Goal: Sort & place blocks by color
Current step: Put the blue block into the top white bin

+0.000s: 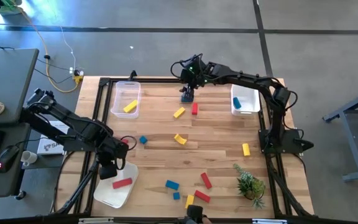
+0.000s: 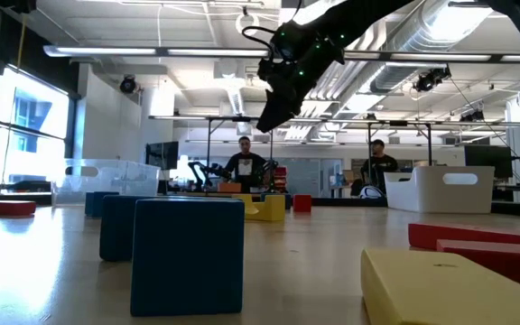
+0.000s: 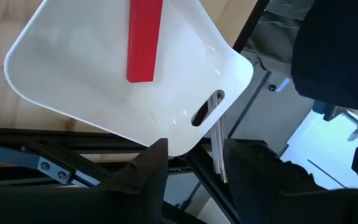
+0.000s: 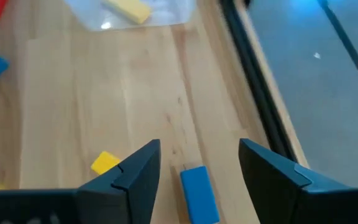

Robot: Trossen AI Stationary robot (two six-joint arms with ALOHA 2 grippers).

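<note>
High view, table (image 1: 216,134): wooden top inside a dark frame, blocks scattered over it, three bins near its edges.
Left arm: reaching in from the table's left side, left gripper (image 1: 107,169) over the near-left corner, just beside the white tray (image 1: 107,194).
Right arm: bent across the far edge, right gripper (image 1: 188,94) hanging near the far middle.
White tray: holding one red bar (image 1: 122,183); left wrist view shows the same red bar (image 3: 144,38) lying flat in the tray (image 3: 73,81), with the dark fingers (image 3: 143,177) parted and nothing between them.
Clear bin (image 1: 125,99): at the far left, one yellow block (image 1: 130,106) inside.
White bin (image 1: 243,100): at the far right, a blue block (image 1: 237,102) inside.
Plant (image 1: 250,184): small and green, at the near-right corner, near a red block (image 1: 206,180).
Loose blocks: yellow (image 1: 179,112) and red (image 1: 194,109) near the far middle, yellow (image 1: 180,139) at centre, blue (image 1: 143,140) to its left, yellow (image 1: 246,149) at right, blue (image 1: 172,185) near the front.
Right wrist view: fingers (image 4: 135,171) spread wide, a blue bar (image 4: 199,193) lying on the wood between them, untouched; visible just below the gripper in the high view.
Low view: big blue block (image 2: 188,255) and yellow block (image 2: 450,287) filling the foreground; two people standing far behind the table.
</note>
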